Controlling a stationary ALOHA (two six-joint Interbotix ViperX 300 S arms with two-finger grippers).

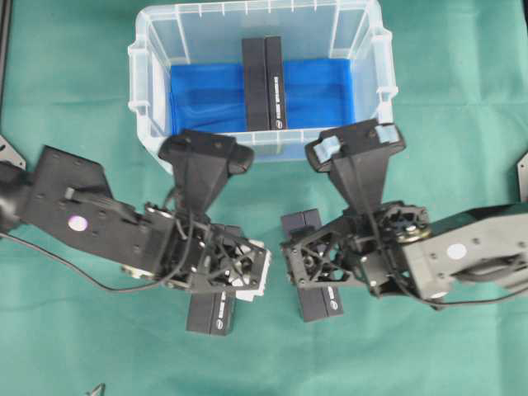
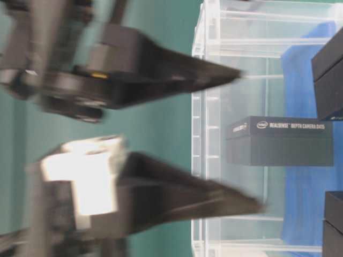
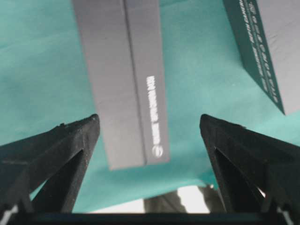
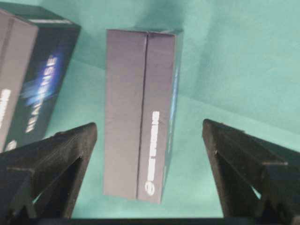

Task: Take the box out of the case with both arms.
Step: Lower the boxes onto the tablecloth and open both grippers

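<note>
The left gripper (image 3: 150,136) and the right gripper (image 4: 150,136) both stand spread wide, holding nothing — each hangs over a dark rectangular cardboard box lying on the green cloth (image 1: 462,124), one (image 1: 213,312) under the left, one (image 1: 318,295) under the right. Beyond them, the clear plastic rectangular case (image 1: 148,82) with a blue lining (image 1: 206,95) holds another dark cardboard box (image 1: 264,82) at its middle — long axis running from the near wall to the far one.

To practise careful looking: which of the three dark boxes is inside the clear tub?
The box standing on the blue lining in the case. The other two boxes lie outside on the green cloth, under the arms.
</note>
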